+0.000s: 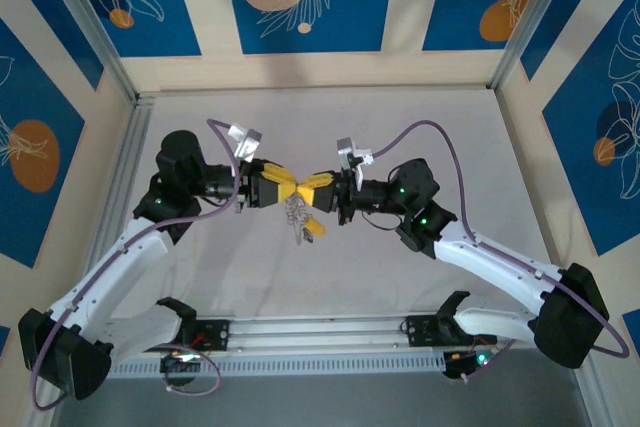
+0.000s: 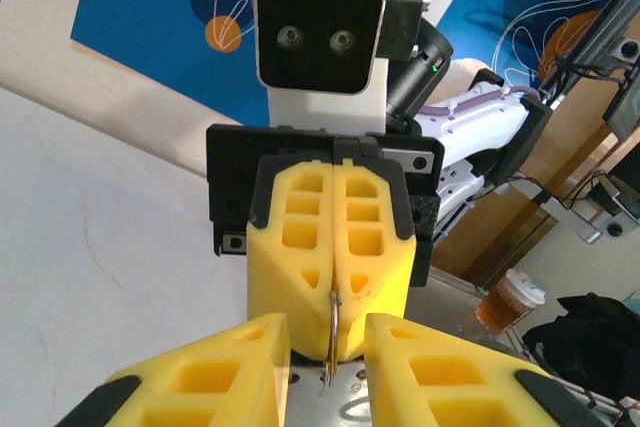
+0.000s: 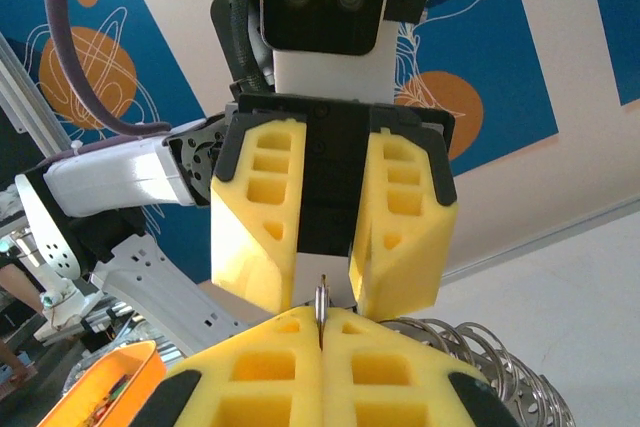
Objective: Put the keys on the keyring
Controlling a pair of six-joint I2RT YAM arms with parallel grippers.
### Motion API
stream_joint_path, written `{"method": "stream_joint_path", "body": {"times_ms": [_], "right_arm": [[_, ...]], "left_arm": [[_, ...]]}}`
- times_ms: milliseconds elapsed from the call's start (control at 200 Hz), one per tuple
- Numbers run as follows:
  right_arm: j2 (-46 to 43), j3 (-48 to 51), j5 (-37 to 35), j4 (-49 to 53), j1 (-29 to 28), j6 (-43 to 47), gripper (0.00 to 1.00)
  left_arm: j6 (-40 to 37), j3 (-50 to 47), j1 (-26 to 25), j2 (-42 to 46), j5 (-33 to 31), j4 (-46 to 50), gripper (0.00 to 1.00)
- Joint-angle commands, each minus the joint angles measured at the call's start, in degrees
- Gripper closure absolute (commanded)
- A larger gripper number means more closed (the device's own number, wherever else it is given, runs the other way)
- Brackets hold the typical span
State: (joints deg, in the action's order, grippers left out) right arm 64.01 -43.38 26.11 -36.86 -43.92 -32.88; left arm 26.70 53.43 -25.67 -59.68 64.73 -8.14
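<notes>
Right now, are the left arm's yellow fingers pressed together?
No, the right wrist view shows a clear gap between the left fingers.

Wore smooth white shells along the long links of the left arm point(image 1: 110, 267) and the right arm point(image 1: 500, 262), with bulky black housings at bases, elbows and wrists. Carried a purple-grey cable point(image 1: 440, 132) looped beside each arm. Glowed with small green lights on the dark joints. Ended in the left gripper point(image 1: 293, 188) and the right gripper point(image 1: 306, 185), each a black body with two chunky yellow fingers point(image 3: 250, 217), moulded with rectangular pockets and edged black at the corners. Bore a white camera block point(image 2: 320, 37) with a glossy black rounded face and two small round lenses.
</notes>
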Motion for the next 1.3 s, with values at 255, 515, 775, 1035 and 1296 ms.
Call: {"method": "stream_joint_path", "body": {"times_ms": [255,515,775,1035,1296], "right_arm": [[1.4,-1.4,-1.9,-7.6,-0.4,-2.4,1.00],[-2.1,-5.9,-0.8,14.4,-0.6,5.1,0.72],[-13.8,-12.0,-6.7,49.3,3.6,20.4,0.38],[-9.1,-16.0,-0.1,49.2,6.3,23.3,0.52],[-3.5,-18.1,7.2,40.4,7.7,19.1,0.61]], "left_arm": [[-1.5,-0.2,-1.2,0.5,1.1,-0.2,0.95],[-14.5,5.5,-1.2,0.7,0.4,16.4,1.00],[-41.4,23.0,-3.0,-5.0,-5.4,51.0,1.00],[-44.0,27.8,-5.0,-7.1,-8.4,54.3,1.00],[-40.7,29.5,-5.1,-6.6,-5.7,48.9,1.00]]}}
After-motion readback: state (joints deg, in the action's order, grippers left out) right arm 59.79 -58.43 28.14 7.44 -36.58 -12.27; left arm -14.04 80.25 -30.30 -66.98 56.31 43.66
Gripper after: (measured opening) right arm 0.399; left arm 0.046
